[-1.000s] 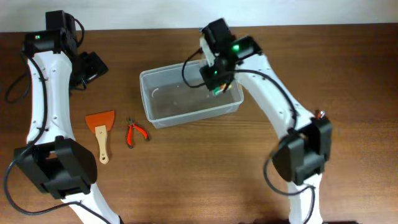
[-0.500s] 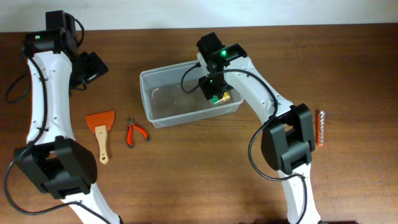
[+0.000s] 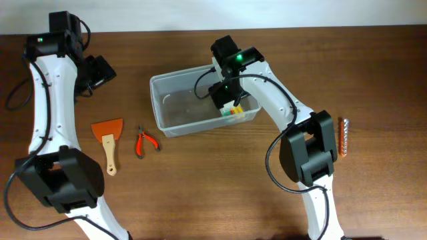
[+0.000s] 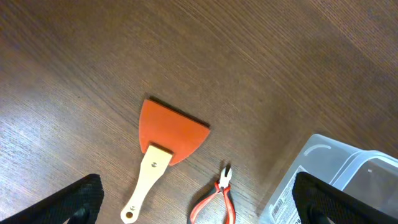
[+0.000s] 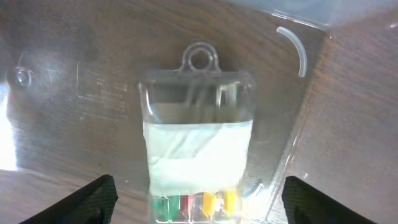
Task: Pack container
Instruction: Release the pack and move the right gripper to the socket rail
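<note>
The clear plastic container (image 3: 181, 100) stands at the table's middle back. My right gripper (image 3: 225, 92) hangs over its right end, jaws wide open. Below it a clear blister pack (image 3: 233, 109) with a white card and coloured pieces lies inside the container, free of the fingers. In the right wrist view the pack (image 5: 199, 143) fills the middle, slightly blurred, between my spread fingertips (image 5: 93, 199), with the container's wall (image 5: 298, 50) behind. My left gripper (image 3: 95, 72) is open and empty, high at the far left.
An orange scraper with a wooden handle (image 3: 109, 137) and red-handled pliers (image 3: 144, 141) lie left of the container; both show in the left wrist view (image 4: 171, 134) (image 4: 217, 199), with the container's corner (image 4: 336, 180). A narrow orange strip of bits (image 3: 343, 137) lies at the right.
My right gripper moved down over the container's right end, then opened. The blister pack left its jaws and now lies in the container. The left arm has not moved.
</note>
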Controlling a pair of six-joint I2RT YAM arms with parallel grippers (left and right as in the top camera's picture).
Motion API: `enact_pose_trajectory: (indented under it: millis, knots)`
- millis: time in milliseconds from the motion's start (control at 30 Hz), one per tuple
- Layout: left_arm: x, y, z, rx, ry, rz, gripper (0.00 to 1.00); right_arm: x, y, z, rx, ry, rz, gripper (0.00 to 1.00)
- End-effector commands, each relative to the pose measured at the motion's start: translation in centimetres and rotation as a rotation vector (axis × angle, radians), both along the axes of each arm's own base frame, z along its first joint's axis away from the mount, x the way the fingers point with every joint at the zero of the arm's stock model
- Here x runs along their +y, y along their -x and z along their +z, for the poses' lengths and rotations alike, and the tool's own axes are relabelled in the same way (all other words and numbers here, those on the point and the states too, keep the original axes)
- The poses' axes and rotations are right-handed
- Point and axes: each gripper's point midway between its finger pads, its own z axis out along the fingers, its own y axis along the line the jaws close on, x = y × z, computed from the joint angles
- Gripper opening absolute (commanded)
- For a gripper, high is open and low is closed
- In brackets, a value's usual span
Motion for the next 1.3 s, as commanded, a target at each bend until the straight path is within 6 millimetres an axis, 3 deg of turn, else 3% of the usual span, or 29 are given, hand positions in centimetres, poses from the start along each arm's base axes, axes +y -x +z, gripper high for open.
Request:
enact_pose_trajectory:
  millis: [0,67,167,233,300,333,400,533,600,633,733,800,867,1000,1267]
  knots:
    - [0.3,0.0,1.0,-0.028,-0.009,0.017,0.99,0.0,0.2,-0.5,0.005,0.017,-0.004,0.89]
    - [0.3,0.0,1.0,-0.028,-0.009,0.017,0.99,0.2,-0.1,0.6,-0.016,0.007,-0.004,0.93]
    - [0.3,0.0,1.0,-0.028,-0.009,0.017,0.99,0.2,-1.8,5.8,-0.127,-0.025,-0.018,0.93]
    - [0.3,0.0,1.0,-0.028,-0.009,0.017,0.99,-1.3,-2.8,9.8,-0.196,-0.020,-0.067,0.94]
    - [0.3,0.0,1.0,-0.028,-0.009,0.017,0.99,-5.3,-3.5,15.1,-0.272,-0.007,-0.199,0.99]
    - [0.3,0.0,1.0,-0.028,-0.008,0.017,0.99,-6.4,-3.6,16.3,-0.287,-0.008,-0.224,1.00]
    - [0.3,0.0,1.0,-0.028,-0.009,0.017,0.99,-12.5,-3.8,21.1,-0.352,-0.019,-0.344,0.99]
    - [0.3,0.0,1.0,-0.028,-0.009,0.017,0.99,-20.4,-3.2,24.1,-0.394,-0.005,-0.499,0.99]
    - [0.3,0.0,1.0,-0.028,-0.009,0.017,0.99,-24.0,-2.4,24.4,-0.386,0.013,-0.572,0.99]
    - [0.3,0.0,1.0,-0.028,-0.008,0.017,0.99,-27.0,-1.6,24.1,-0.360,0.032,-0.635,0.99]
    - [0.3,0.0,1.0,-0.028,-0.009,0.017,0.99,-32.0,0.1,23.2,-0.307,0.064,-0.744,0.99]
    - [0.3,0.0,1.0,-0.028,-0.008,0.017,0.99,-35.1,0.9,22.6,-0.286,0.079,-0.808,0.99]
    - [0.3,0.0,1.0,-0.028,-0.008,0.017,0.99,-36.9,1.6,21.9,-0.259,0.090,-0.848,0.99]
    - [0.3,0.0,1.0,-0.028,-0.009,0.017,0.99,-39.2,2.9,19.2,-0.159,0.112,-0.892,0.99]
    - [0.3,0.0,1.0,-0.028,-0.009,0.017,0.99,-39.7,3.0,10.5,0.033,0.159,-0.873,0.99]
